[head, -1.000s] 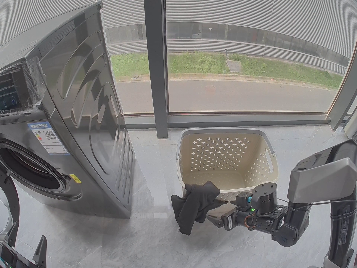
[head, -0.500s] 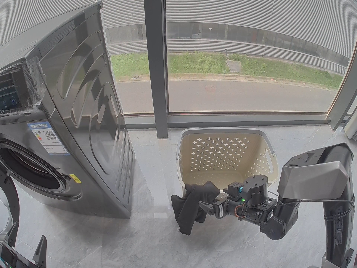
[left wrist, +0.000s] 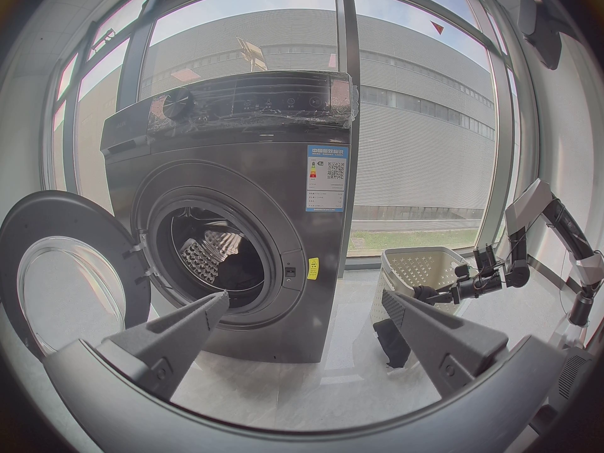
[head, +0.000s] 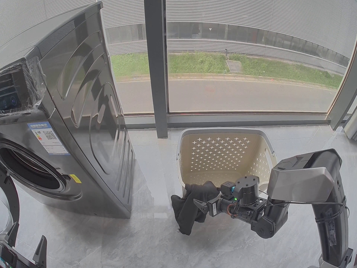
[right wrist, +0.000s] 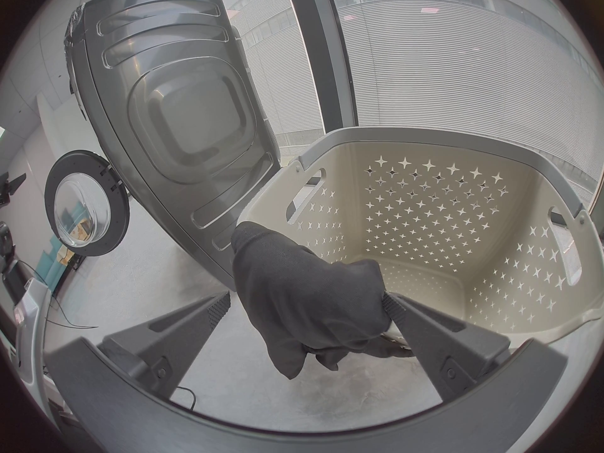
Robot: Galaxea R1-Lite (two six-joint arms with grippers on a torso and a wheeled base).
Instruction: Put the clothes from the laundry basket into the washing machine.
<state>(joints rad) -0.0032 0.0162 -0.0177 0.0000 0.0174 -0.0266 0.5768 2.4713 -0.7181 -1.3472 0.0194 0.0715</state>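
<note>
My right claw [right wrist: 303,301] stands open, its two fingers on either side of the one dark garment [right wrist: 283,265]; one fingertip [right wrist: 389,302] is against the cloth, and I cannot tell if the other touches. This garment hangs over the near corner of the single laundry basket [head: 227,130], mostly outside, down toward the floor. The one washing machine [head: 85,105] stands on the left of the basket, with its round door [left wrist: 63,272] swung open. My left claw [left wrist: 302,303] is also open and holds nothing, facing the drum [left wrist: 214,259]. The drum's bottom is dark and hard to make out. In the head view my right arm covers the basket's near wall.
</note>
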